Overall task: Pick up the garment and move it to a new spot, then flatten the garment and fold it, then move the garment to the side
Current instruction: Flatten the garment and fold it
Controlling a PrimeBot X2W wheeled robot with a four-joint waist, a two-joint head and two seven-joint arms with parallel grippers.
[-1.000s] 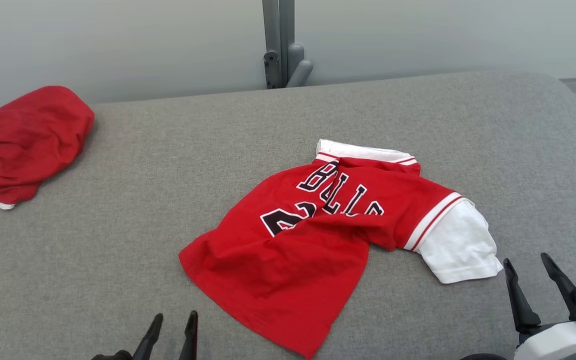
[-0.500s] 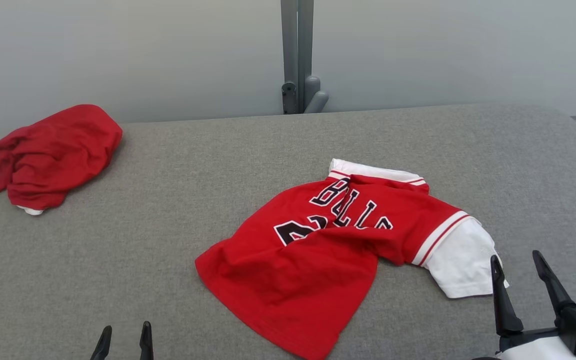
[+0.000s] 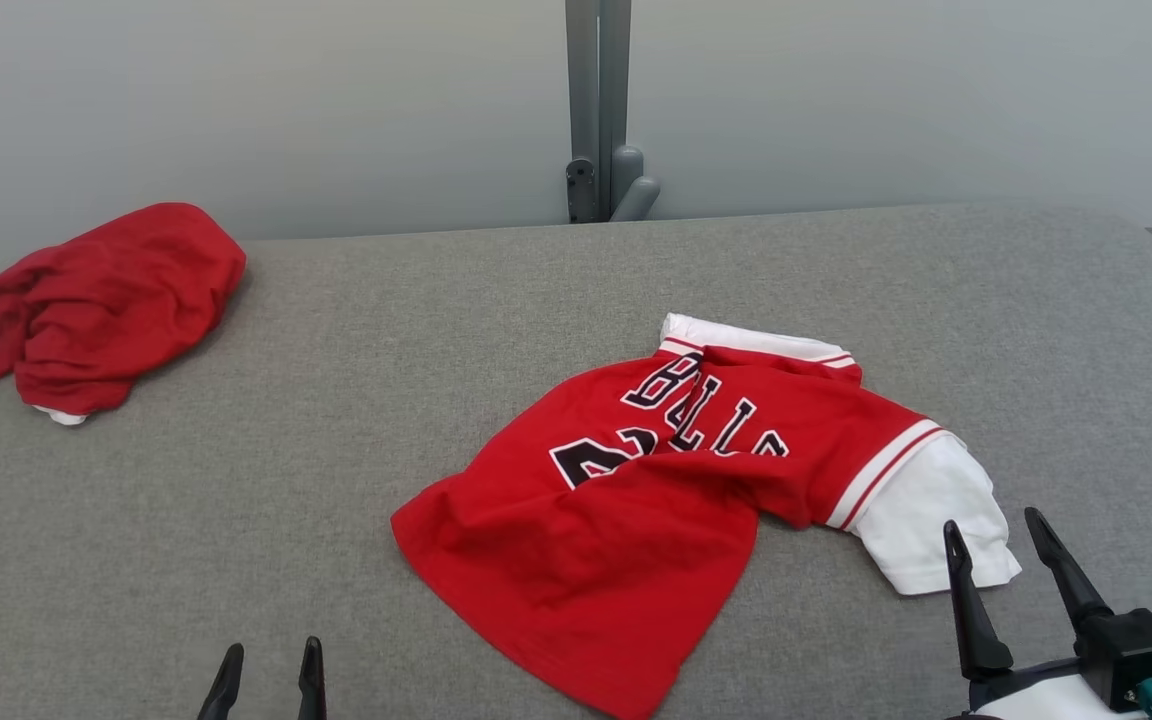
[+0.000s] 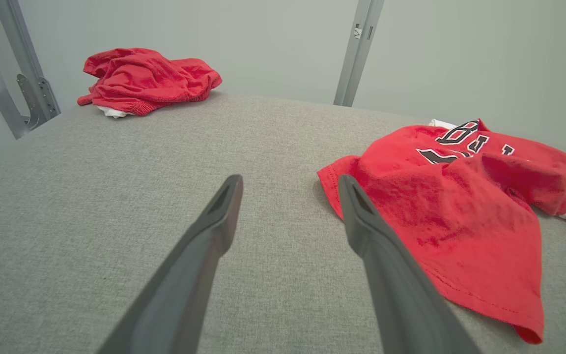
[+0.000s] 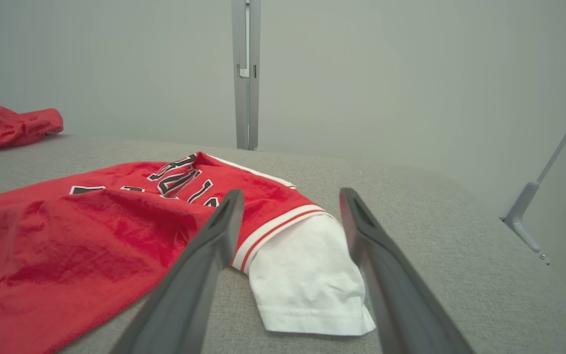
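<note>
- Red short-sleeved jersey with white sleeves and black lettering (image 3: 636, 520) (image 4: 450, 206) (image 5: 91, 236): lying rumpled right of centre on the grey fabric-covered tabletop (image 3: 386, 330), printed side up, hem toward the robot, a diagonal fold swallowing part of the letters and number.
- White sleeve (image 3: 926, 520) (image 5: 307, 275) spread flat at the jersey's right side, edged by red-and-white striped trim; a strip of white also peeking out along the jersey's far edge.
- Left gripper (image 3: 271, 665) (image 4: 289, 196) low at the near-left of the head view, its two long dark fingers spread apart over bare tabletop; in the left wrist view, the jersey's hem corner just beside one finger, bare grey fabric between the two fingers.
- Right gripper (image 3: 993, 540) (image 5: 290, 206) at the near-right, fingers parted wide and gripping nothing, tips close to the white sleeve's cuff; in the right wrist view, that sleeve framed between the fingers. Touching or just short of the cloth: cannot tell.
- Crumpled heap of plain red cloth with a scrap of white beneath (image 3: 106, 305) (image 4: 150, 78) (image 5: 8, 125) at the far-left corner of the tabletop, well apart from the jersey and both grippers.
- Upright grey metal post with a bracket (image 3: 596, 110) (image 5: 244, 73) behind the table's far edge, against a pale grey wall (image 3: 236, 100).
- Slanted grey strut (image 5: 543, 172) beyond the table's right end; grey frame bars (image 4: 17, 73) beyond the left end, near the heap.
</note>
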